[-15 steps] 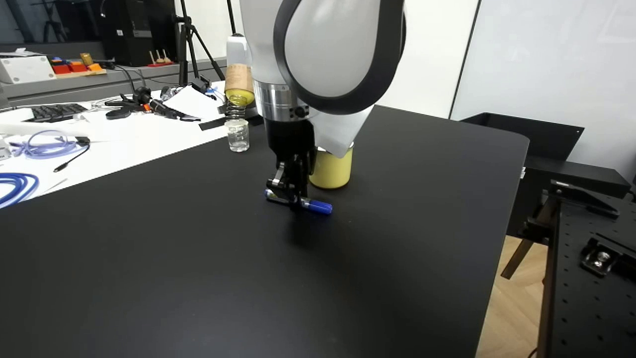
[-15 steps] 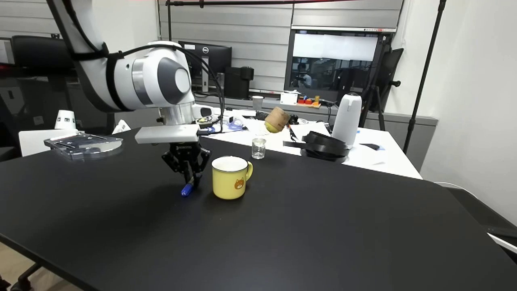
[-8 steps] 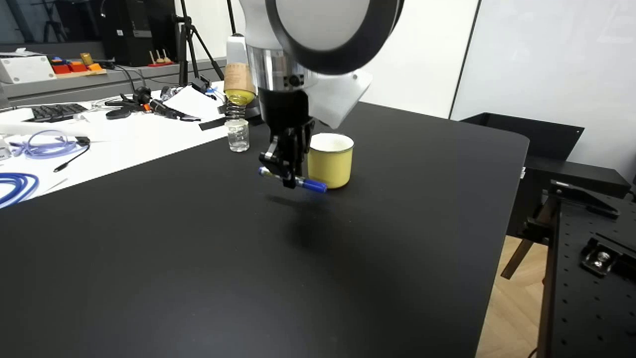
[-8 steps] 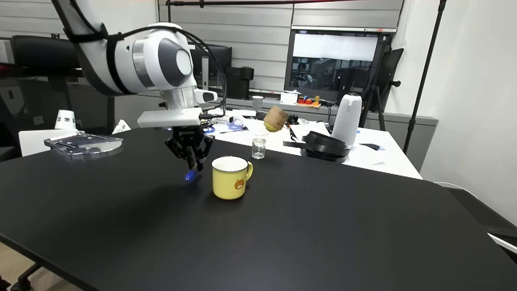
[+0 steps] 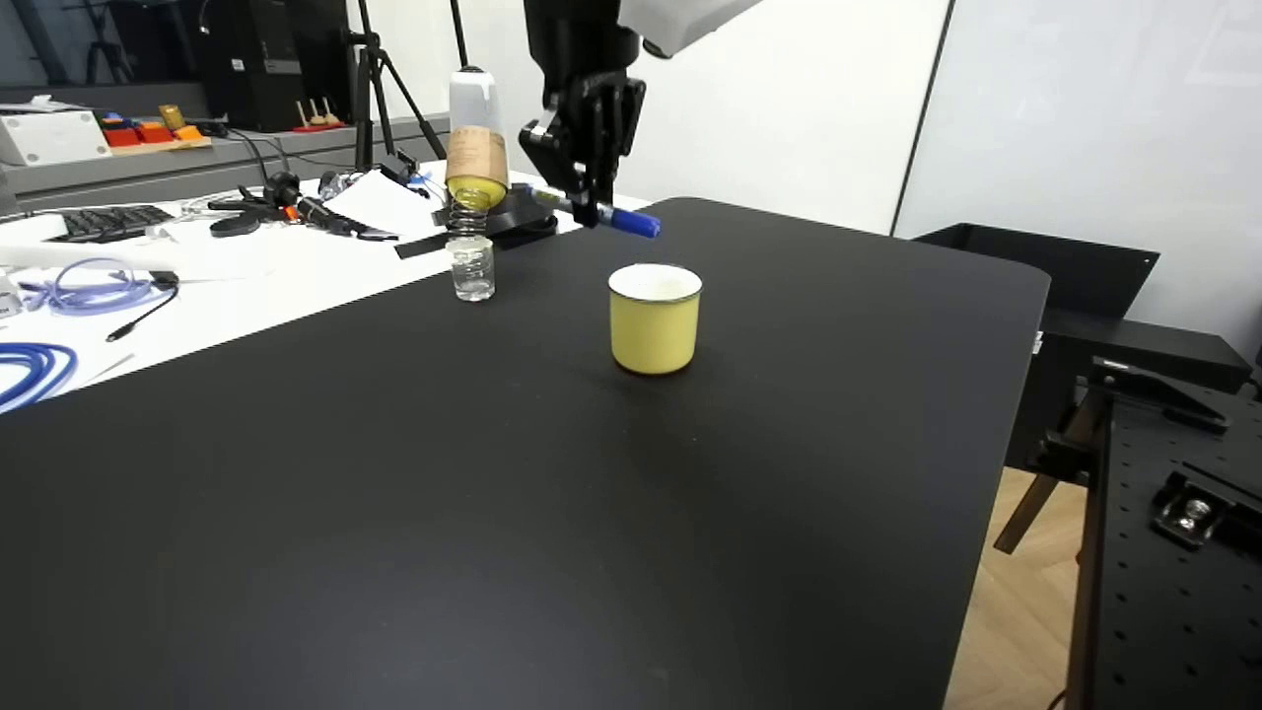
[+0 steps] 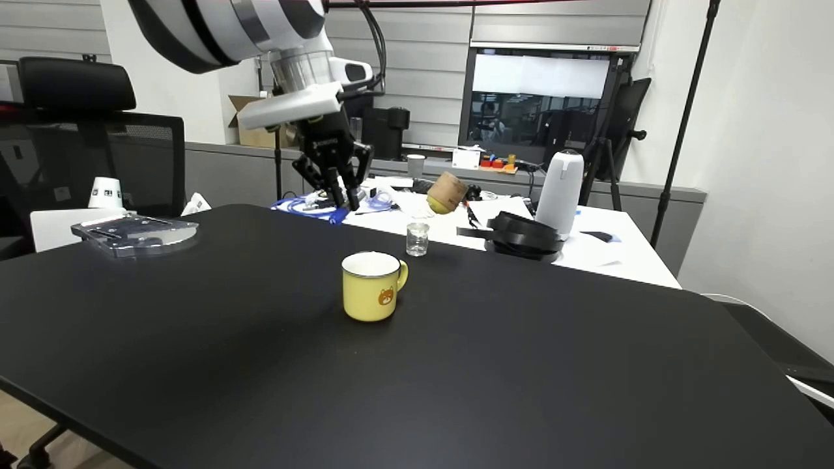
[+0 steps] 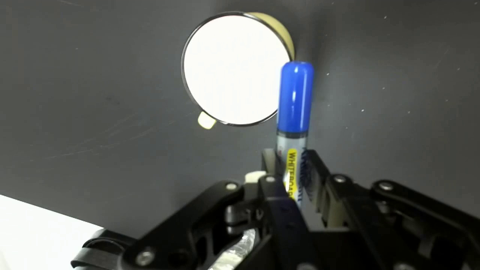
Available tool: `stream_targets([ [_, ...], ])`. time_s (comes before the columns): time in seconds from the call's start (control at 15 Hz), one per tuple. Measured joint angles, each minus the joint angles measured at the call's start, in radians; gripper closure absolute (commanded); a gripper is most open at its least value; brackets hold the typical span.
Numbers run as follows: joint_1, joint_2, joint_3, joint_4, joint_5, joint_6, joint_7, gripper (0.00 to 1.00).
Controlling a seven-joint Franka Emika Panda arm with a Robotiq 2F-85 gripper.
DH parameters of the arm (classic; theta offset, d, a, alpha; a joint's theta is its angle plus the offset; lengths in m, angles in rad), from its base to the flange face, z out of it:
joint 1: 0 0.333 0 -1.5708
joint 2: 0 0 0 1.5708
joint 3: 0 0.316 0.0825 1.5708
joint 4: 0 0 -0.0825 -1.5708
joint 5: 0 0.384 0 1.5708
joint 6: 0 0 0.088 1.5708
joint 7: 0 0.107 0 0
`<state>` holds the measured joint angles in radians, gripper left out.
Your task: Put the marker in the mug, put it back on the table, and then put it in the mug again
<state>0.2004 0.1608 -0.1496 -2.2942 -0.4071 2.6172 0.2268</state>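
Observation:
The marker, with a white barrel and blue cap, is held in the air above the mug's height. My gripper is shut on its barrel, one finger on each side. The marker lies near level, its cap pointing away from the gripper and tilted slightly down. In an exterior view the gripper and cap stand above and behind the mug. The pale yellow mug stands upright on the black table. In the wrist view the mug's white inside is left of the cap, which overlaps its rim.
A small clear glass jar stands at the table's back edge by the white bench. A black roll and a brown and yellow object are near there. A transparent plate lies on the table's far left in that view.
My gripper has risen with the marker from the table to well above it, and moved back past the mug. The mug has not moved.

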Motion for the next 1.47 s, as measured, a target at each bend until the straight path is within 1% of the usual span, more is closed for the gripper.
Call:
stream_targets([
  [0.13, -0.025, -0.021, -0.002, -0.006, -0.089, 0.034, 0.077, 0.95],
  [0.2, -0.036, -0.026, -0.008, -0.012, -0.161, 0.073, 0.142, 0.95],
  [0.27, -0.036, -0.027, -0.027, -0.017, -0.24, 0.115, 0.215, 0.95],
  [0.4, -0.018, -0.027, -0.096, -0.022, -0.399, 0.184, 0.362, 0.95],
  [0.53, 0.0, -0.027, -0.159, -0.024, -0.535, 0.214, 0.502, 0.95],
  [0.67, 0.008, -0.027, -0.188, -0.039, -0.648, 0.215, 0.638, 0.95],
  [0.8, 0.012, -0.027, -0.188, -0.079, -0.693, 0.215, 0.72, 0.95],
  [1.07, 0.028, -0.02, -0.182, -0.156, -0.696, 0.252, 0.797, 0.95],
  [1.33, 0.04, 0.003, -0.182, -0.171, -0.704, 0.314, 0.878, 0.95],
  [1.47, 0.044, 0.009, -0.183, -0.167, -0.734, 0.335, 0.923, 0.95],
])
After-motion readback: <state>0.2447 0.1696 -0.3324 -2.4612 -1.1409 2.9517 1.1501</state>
